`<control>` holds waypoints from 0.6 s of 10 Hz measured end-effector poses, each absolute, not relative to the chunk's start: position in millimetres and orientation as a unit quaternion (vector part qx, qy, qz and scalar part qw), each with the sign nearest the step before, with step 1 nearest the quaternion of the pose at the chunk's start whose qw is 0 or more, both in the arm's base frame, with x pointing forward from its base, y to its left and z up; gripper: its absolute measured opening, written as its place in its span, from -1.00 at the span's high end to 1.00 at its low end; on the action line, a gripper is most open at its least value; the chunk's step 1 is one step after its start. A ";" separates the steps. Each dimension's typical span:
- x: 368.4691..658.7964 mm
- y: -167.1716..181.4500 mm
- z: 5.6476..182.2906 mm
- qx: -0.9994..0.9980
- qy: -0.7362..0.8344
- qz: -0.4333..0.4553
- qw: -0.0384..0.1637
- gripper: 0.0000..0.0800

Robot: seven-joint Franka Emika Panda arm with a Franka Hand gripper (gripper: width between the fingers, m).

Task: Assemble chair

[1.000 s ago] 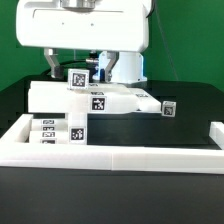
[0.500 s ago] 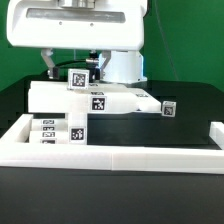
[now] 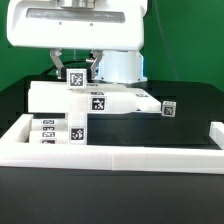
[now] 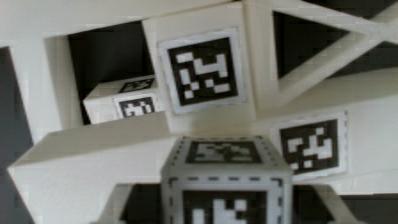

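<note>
Our fingers [image 3: 57, 63] flank a small tagged cube [image 3: 76, 77], one on each side across the exterior view. They pinch it, and the wrist view shows a dark finger pad on each side of it. The cube lies straight below the wrist, so we judge the present hold to be a squeeze across its sides. It sits on top of the seat plate [image 3: 55, 97], the chair's partly joined body, mid-table [image 3: 195, 105]. A small tagged part [image 3: 168, 108] sits at the plate's end toward the exterior view's right. There is no true container: a low border wall [image 3: 120, 157] fences the parts, with two tagged pieces [image 3: 45, 131] tucked in its corner on the exterior view's left.
</note>
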State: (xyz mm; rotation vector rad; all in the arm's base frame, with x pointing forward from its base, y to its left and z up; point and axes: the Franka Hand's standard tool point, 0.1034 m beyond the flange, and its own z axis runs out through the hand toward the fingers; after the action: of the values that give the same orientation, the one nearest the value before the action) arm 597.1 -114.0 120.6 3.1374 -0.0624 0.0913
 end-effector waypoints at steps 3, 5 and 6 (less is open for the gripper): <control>597.1 -113.8 120.6 0.992 -0.121 0.029 -0.002 0.29; 597.1 -113.6 120.5 0.984 -0.176 0.029 -0.004 0.28; 597.1 -113.4 120.4 0.974 -0.225 0.028 -0.006 0.28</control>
State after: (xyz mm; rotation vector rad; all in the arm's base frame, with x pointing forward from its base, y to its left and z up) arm 597.1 -113.4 120.4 3.0708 -0.7080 0.0898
